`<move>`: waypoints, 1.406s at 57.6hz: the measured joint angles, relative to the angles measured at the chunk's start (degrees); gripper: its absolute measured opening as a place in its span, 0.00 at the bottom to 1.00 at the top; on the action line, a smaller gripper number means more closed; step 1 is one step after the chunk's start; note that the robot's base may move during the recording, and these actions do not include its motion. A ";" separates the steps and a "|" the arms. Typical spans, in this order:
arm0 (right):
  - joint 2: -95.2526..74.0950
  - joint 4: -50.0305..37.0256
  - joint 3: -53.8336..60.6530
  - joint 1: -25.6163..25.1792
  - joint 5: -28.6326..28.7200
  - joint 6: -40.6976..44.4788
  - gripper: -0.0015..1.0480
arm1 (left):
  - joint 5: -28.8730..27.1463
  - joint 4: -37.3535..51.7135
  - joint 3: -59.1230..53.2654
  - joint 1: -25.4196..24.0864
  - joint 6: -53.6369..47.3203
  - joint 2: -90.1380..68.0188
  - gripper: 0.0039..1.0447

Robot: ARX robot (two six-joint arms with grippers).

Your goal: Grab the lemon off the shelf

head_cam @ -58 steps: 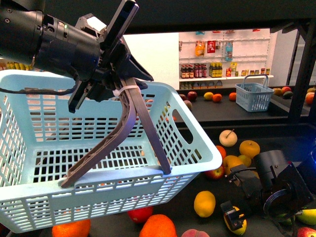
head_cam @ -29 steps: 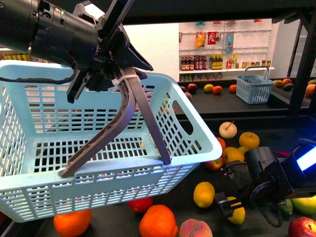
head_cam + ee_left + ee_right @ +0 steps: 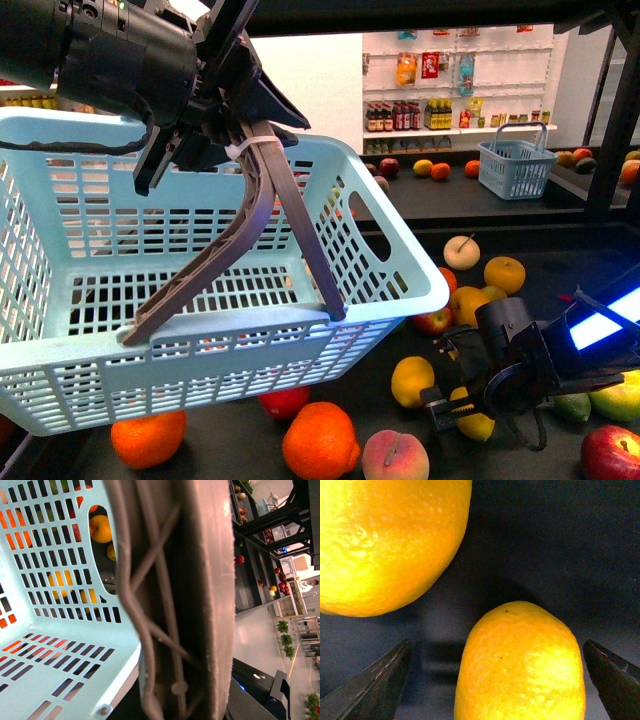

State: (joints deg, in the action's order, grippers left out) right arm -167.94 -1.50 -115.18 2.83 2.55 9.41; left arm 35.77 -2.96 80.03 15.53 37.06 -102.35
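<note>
While the left gripper [image 3: 243, 150] is closed on the basket [image 3: 60, 300] handle [image 3: 262, 205], the right gripper [image 3: 496, 647] keeps its fingers [image 3: 380, 680] wide, one on each side of the lemon [image 3: 520, 665], which lies near the shelf's [image 3: 365, 395] front edge.

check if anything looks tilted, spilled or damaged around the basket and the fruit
The pale blue slotted plastic basket hangs tilted, one corner low, from its grey handle in the left gripper. Fruit lies loose on the black shelf tray, with no damage visible.
</note>
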 joint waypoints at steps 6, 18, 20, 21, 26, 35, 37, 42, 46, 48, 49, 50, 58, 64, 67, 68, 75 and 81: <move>-0.94 0.63 -0.87 0.00 -0.42 0.00 0.81 | 0.00 0.00 0.00 0.00 0.02 0.00 0.13; -1.22 0.57 -1.16 -0.17 -0.44 -0.28 0.55 | 0.00 0.00 0.00 0.00 0.00 0.00 0.13; -1.20 0.24 -1.16 -0.33 -0.50 -0.48 0.52 | 0.00 0.00 0.00 0.00 0.02 0.00 0.13; -1.20 -0.13 -1.05 -0.39 -0.55 -0.59 0.51 | 0.02 0.00 0.00 0.00 0.02 0.00 0.13; -0.55 -1.22 0.20 -0.70 -0.90 -0.59 0.49 | 0.02 0.00 0.00 0.00 0.02 0.00 0.13; 4.15 -5.29 6.47 -1.97 -0.44 -0.77 0.49 | 0.00 0.00 0.00 0.00 0.00 0.00 0.13; 5.97 -6.82 8.44 -2.36 -0.46 -0.44 0.49 | 0.00 0.00 0.00 0.00 0.00 0.00 0.13; 11.54 -11.23 14.08 -3.26 -0.35 1.20 0.49 | 0.00 0.00 0.00 0.00 0.02 0.00 0.13; 16.35 -13.73 18.34 -3.96 0.90 1.49 0.49 | 0.00 0.00 0.00 0.00 0.00 0.00 0.13; 19.54 -15.26 20.98 -4.35 1.75 1.75 0.48 | 0.00 0.00 0.00 0.00 0.02 0.00 0.13; 21.73 -16.26 22.77 -4.59 2.40 1.79 0.48 | 0.00 0.00 0.00 0.00 0.02 0.00 0.13; 22.82 -16.74 23.67 -4.70 2.78 1.79 0.48 | 0.00 0.00 0.00 0.00 0.02 0.00 0.13; 38.69 -21.64 34.95 -5.20 7.93 1.16 0.48 | 0.02 0.00 0.00 0.00 0.02 0.00 0.13; 51.32 -21.14 40.74 -4.33 12.70 -1.25 0.48 | 0.00 0.00 0.00 0.00 0.02 0.00 0.13; 54.86 -20.33 41.77 -3.34 13.84 -2.34 0.48 | -0.02 0.00 0.00 0.00 0.00 0.00 0.13; 56.19 -19.63 42.10 -2.71 14.29 -2.99 0.48 | -0.02 0.00 0.00 0.00 0.00 0.00 0.13; 58.84 -18.38 43.50 -0.02 14.36 -4.33 0.48 | 0.00 0.00 0.00 0.00 0.02 0.00 0.13; 59.58 -17.64 44.68 2.80 14.21 -5.60 0.48 | 0.02 0.00 0.00 0.00 0.02 0.00 0.13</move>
State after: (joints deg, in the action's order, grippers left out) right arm -108.36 -19.14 -70.50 5.63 16.75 3.81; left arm 35.79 -2.96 80.03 15.53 37.08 -102.35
